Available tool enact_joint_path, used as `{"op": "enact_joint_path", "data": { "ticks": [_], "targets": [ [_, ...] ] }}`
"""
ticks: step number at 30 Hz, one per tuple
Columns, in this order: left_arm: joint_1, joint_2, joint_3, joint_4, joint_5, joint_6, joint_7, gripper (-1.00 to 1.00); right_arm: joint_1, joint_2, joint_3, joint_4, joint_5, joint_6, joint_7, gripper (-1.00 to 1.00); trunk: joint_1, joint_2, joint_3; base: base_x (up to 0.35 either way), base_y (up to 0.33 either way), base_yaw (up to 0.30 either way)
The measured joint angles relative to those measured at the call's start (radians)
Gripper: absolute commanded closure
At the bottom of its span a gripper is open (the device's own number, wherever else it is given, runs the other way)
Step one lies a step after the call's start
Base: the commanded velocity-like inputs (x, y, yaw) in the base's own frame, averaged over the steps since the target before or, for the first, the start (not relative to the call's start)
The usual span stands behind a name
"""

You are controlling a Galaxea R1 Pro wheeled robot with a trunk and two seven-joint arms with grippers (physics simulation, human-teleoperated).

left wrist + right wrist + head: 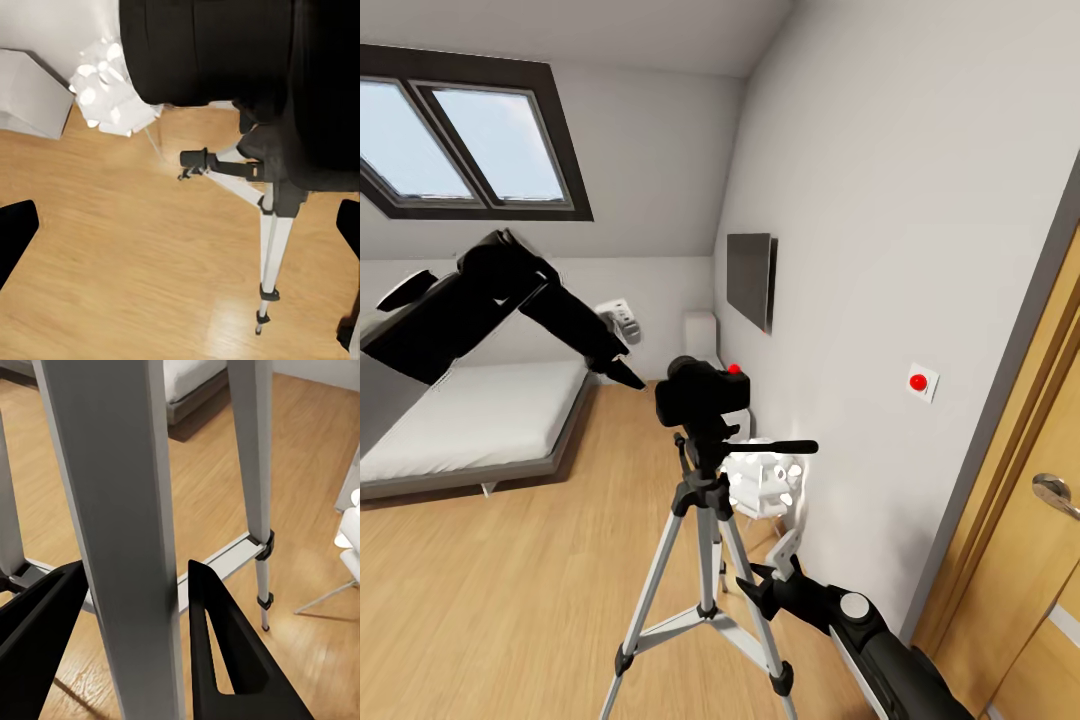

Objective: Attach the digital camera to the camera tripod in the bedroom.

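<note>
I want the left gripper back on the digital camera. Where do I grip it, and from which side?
Take the digital camera across its boxy body, from the bed side where the left gripper hangs. Its flat faces suit the fingers. Stay above the camera tripod head and its pan handle, which juts toward the wall.

Between my right gripper (135,607) fingers: camera tripod (705,560) leg, smooth silver metal, satin sheen; joints and feet matt black plastic. Right fingers (225,652) matt black. Just beside my left gripper (622,372): digital camera (700,392), matt black body, glossy red button. Floor (510,600) below: light wood planks, faint sheen. Bed (470,420) beyond left arm: grey cloth, matt. Wall (900,200) matt pale. Door (1030,560) past right arm: wood, shiny metal handle.
</note>
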Motion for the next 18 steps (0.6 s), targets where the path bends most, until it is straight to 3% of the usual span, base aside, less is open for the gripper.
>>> {"op": "enact_joint_path", "data": {
  "ticks": [5,9,10,11,14,15,18],
  "targets": [
    [0.006,0.022,0.035,-0.022,0.000,0.000,0.056,-1.00,0.000,0.000,0.000,0.000,0.000,0.000,0.000,1.00,0.000,0.000,0.000,0.000,0.000,0.000],
    [0.030,0.042,0.048,-0.035,-0.001,0.002,0.152,-1.00,0.000,0.000,0.000,0.000,-0.001,0.000,-0.001,1.00,0.000,0.000,0.000,0.000,0.000,0.000],
    [0.038,0.049,0.051,-0.041,-0.001,0.002,0.171,-1.00,0.000,0.000,0.000,0.000,-0.001,0.000,-0.001,-1.00,0.000,0.000,0.000,0.000,0.000,0.000],
    [0.047,0.057,0.057,-0.048,-0.001,0.003,0.188,-1.00,0.000,0.000,0.003,0.011,0.028,0.001,-0.001,-1.00,0.000,0.001,0.000,0.000,0.000,0.000],
    [0.105,0.102,0.121,-0.078,-0.001,0.003,0.238,-1.00,0.000,0.000,0.003,0.012,0.029,0.001,-0.001,-1.00,0.000,0.001,0.000,0.000,0.000,0.000],
    [0.145,0.120,0.168,-0.089,-0.002,0.003,0.251,-1.00,0.000,0.000,0.003,0.012,0.029,0.002,-0.001,-1.00,0.000,0.001,0.000,0.000,0.000,0.000],
    [0.221,0.148,0.258,-0.102,-0.001,0.004,0.263,-1.00,0.001,0.000,0.003,0.012,0.029,0.002,0.000,-1.00,0.000,0.001,0.000,0.000,0.000,0.000]
  ]
}}
